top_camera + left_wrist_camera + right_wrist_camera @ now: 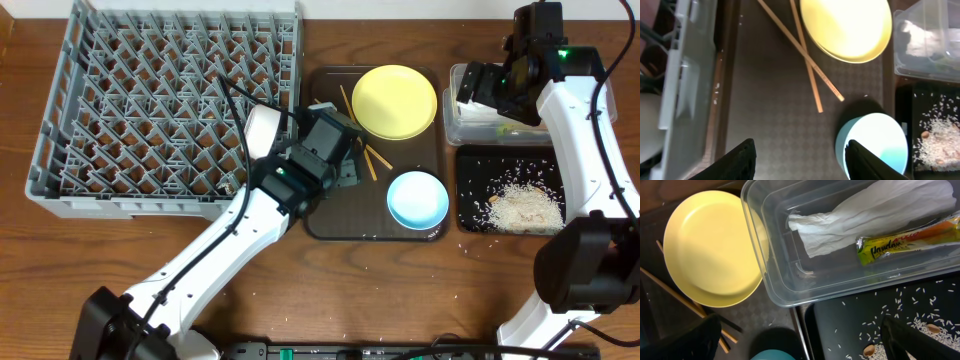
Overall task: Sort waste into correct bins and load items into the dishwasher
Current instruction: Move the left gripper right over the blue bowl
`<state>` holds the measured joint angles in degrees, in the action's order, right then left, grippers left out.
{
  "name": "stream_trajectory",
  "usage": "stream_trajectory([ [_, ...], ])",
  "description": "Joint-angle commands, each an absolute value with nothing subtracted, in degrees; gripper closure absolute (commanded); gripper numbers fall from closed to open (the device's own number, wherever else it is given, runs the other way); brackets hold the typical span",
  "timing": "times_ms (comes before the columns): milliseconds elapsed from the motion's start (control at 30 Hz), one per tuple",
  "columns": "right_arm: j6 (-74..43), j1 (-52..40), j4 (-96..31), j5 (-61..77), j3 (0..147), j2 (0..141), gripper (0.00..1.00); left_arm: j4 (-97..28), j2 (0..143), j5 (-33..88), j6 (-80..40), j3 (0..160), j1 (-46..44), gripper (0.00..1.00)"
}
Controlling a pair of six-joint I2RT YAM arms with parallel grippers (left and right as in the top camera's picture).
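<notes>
My left gripper is open and empty, high over the brown tray, between the chopsticks and the light-blue bowl. The yellow plate lies at the tray's far end. My right gripper is open and empty above the near edge of the clear tub, which holds the white napkin and the green-and-yellow wrapper. The black tray holds rice scraps.
The grey dish rack fills the left of the table, its right wall against the brown tray. A white rounded thing sits at the rack's near right corner beside my left arm. A few rice grains lie on the table in front of the black tray.
</notes>
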<state>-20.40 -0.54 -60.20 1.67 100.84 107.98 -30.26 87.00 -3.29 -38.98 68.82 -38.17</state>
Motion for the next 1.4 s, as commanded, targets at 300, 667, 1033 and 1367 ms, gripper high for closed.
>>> stream_trajectory([
  [300,-20.5,-0.4,-60.2,1.3,101.1,106.9,0.01,-26.5,90.7,-3.0,-39.7,68.8,-41.7,0.41],
  [667,-20.5,-0.4,-60.2,1.3,101.1,106.9,0.01,-22.1,95.3,-3.0,-39.7,68.8,-43.2,0.41],
  [1033,-20.6,-0.4,-60.2,1.3,101.1,106.9,0.01,-17.6,100.0,-1.7,-37.0,68.8,-45.8,0.37],
  [1367,-20.6,-0.4,-60.2,1.3,101.1,106.9,0.01,-17.4,100.7,-0.8,-36.9,68.8,-45.7,0.37],
])
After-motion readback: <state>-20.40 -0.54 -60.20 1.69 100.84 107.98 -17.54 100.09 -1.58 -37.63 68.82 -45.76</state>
